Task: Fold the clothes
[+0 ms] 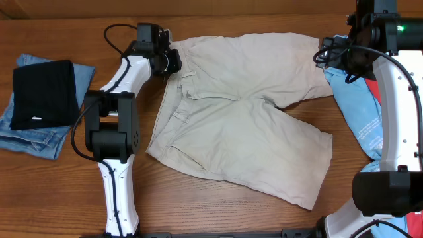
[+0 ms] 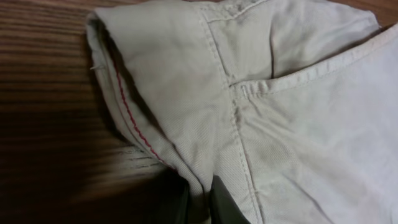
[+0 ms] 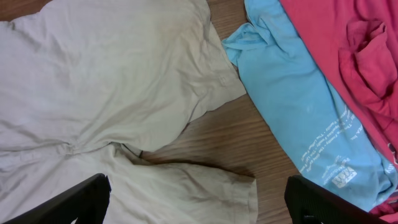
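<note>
Shorts (image 1: 244,112) lie flat and spread out in the middle of the table (image 1: 218,211), outer side up. The waistband (image 1: 168,99) is at the shorts' left end and runs from far edge to near edge, slightly slanted. Both legs point right: one to the far right, one to the near right, with a V-shaped gap of bare wood between the hems. The long axis runs left-right, waistband to hems.

Left gripper (image 2: 205,202) sits at the far corner of the waistband. Its jaws are clenched on the shorts, with a fold of beige cloth pinched between the dark fingers (image 2: 227,208). There the waistband edge is lifted and turned over, showing red stitching (image 2: 134,127) on its inside. A pocket seam (image 2: 298,74) is just past the grip.

Right gripper (image 3: 199,202) hangs over the far-right leg, near its hem. Its jaws are released and wide apart, with nothing between them. It does not touch the cloth.

Blue top (image 3: 292,93) lies crumpled just right of the shorts' far leg, close to the hem; contact unclear. Red top (image 3: 336,43) is further right of the shorts, overlapping the blue top's edge.

Well left of the shorts is a folded pair of jeans (image 1: 33,135) with a folded black garment (image 1: 43,92) on top.
</note>
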`<state>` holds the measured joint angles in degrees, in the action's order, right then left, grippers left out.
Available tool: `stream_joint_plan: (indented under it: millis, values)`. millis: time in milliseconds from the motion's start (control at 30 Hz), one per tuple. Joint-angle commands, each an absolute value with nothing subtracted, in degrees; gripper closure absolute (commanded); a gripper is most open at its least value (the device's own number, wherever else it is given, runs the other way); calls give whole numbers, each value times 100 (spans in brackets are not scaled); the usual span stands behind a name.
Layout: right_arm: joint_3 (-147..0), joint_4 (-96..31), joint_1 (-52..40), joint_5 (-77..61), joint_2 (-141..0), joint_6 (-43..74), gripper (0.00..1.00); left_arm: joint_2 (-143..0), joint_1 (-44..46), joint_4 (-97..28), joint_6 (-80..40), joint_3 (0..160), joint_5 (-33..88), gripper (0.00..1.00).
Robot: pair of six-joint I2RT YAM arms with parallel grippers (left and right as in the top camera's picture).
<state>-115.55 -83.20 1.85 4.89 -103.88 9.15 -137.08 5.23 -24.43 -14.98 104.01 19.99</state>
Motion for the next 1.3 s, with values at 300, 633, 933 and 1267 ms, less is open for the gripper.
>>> stream_joint_plan:
  millis: [300, 633, 933, 1267]
  values:
    - [-11598, -8252, 204, 480, -10243, 902, 6, -13898, -541, -3892, -1953, 12991, 1197, 34]
    - [-11533, -8493, 207, 263, -10267, 902, 0, -13898, -683, -8359, -1949, 13028, 609, 0]
    - [-10328, -8097, 580, -187, -10265, 902, 0, -13653, -108, -9367, -1800, 13023, -14, 3]
    - [-9933, -8073, 757, -550, -10226, 797, 0, -11957, 569, -9684, -1962, 12619, -445, 1]
